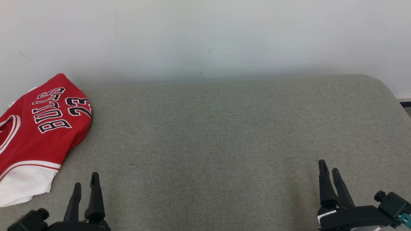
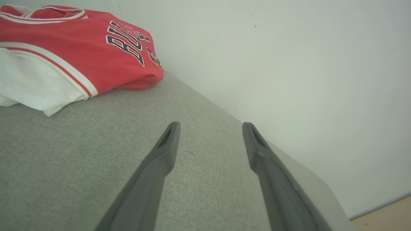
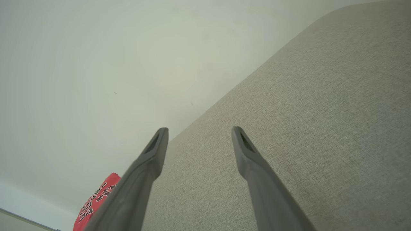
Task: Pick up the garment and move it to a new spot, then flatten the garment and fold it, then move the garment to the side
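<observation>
Seemingly you're on the last step: the jersey [image 1: 38, 128] lies folded at the left edge of the frame on the grey cushion [image 1: 208, 144], near your left gripper [image 1: 86, 179]. That gripper and the right gripper [image 1: 328, 166] stand spread, holding nothing. If the jersey needs shifting further aside, reach left for its near hem.

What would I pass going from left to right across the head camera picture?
red Bulls 23 jersey → left gripper → right gripper. The grey fabric surface runs under all of them, so it has no place in the order.
</observation>
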Tool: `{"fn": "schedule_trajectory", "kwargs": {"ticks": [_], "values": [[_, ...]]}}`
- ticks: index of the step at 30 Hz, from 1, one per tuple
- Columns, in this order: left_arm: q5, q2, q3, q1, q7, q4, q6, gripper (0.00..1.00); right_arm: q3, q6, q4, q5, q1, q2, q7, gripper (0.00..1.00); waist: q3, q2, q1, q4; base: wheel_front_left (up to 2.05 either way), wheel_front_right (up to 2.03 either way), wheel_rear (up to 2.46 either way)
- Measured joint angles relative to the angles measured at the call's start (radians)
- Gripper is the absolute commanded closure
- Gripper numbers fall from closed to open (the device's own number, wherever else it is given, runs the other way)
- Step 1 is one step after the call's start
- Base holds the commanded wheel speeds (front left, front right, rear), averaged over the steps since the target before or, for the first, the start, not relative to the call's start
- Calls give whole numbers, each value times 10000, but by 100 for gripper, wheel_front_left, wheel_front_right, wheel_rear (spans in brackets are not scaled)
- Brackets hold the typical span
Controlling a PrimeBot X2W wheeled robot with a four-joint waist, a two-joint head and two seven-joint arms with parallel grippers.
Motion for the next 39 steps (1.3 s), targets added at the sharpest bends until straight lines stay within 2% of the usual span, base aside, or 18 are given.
{"fn": "schedule_trajectory", "kwargs": {"ticks": [19,39], "values": [[2336,217,-171,198,-564,-332,430,0,244,0,59,-2508,38,-4,-562,0,-81,0,0,92,0,0,0],[4220,303,-207,285,-1034,-685,692,0,477,0,8,-4395,53,-10,-1018,0,-104,0,0,70,0,0,0]]}}
